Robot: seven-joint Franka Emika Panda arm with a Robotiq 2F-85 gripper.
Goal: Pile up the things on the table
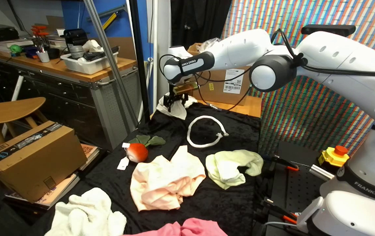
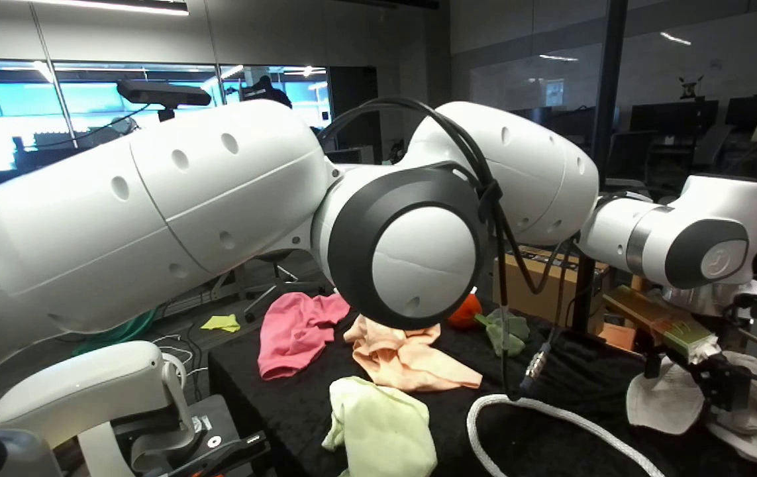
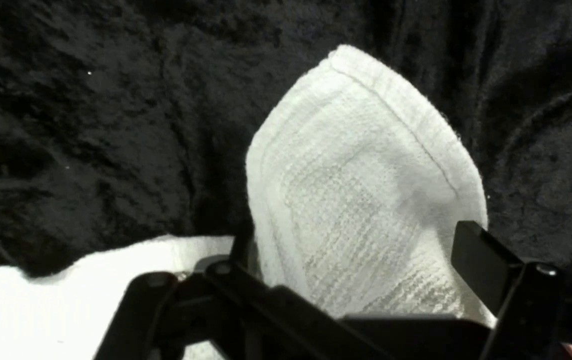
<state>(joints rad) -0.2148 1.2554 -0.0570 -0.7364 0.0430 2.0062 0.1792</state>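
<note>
Fingers (image 3: 486, 267) spread wide, nothing gripped. White cloth (image 1: 178, 112) at far end of counter (image 1: 243, 127) in exterior view; its flap (image 3: 361, 195) lies between fingers, long axis across closing line. Contact unclear.

Cord (image 1: 189, 131) lies between cloths (image 1: 167, 183) on the table (image 1: 231, 205).

On table (image 1: 174, 131) | crumpled: white cloths (image 1: 90, 209), peach cloth (image 1: 167, 183), green cloth (image 1: 225, 165), pink cloth (image 2: 295, 334) | looped: cord (image 1: 189, 131)

On my table (image 1: 233, 205) I count two white cloths (image 1: 85, 213) (image 1: 177, 112), one peach cloth (image 1: 167, 182), one green cloth (image 1: 226, 168) and one pink cloth (image 2: 297, 334), five in all. I also have one cord (image 1: 189, 133), one red object (image 1: 137, 153) and, off the table, one stop button (image 1: 334, 156).
</note>
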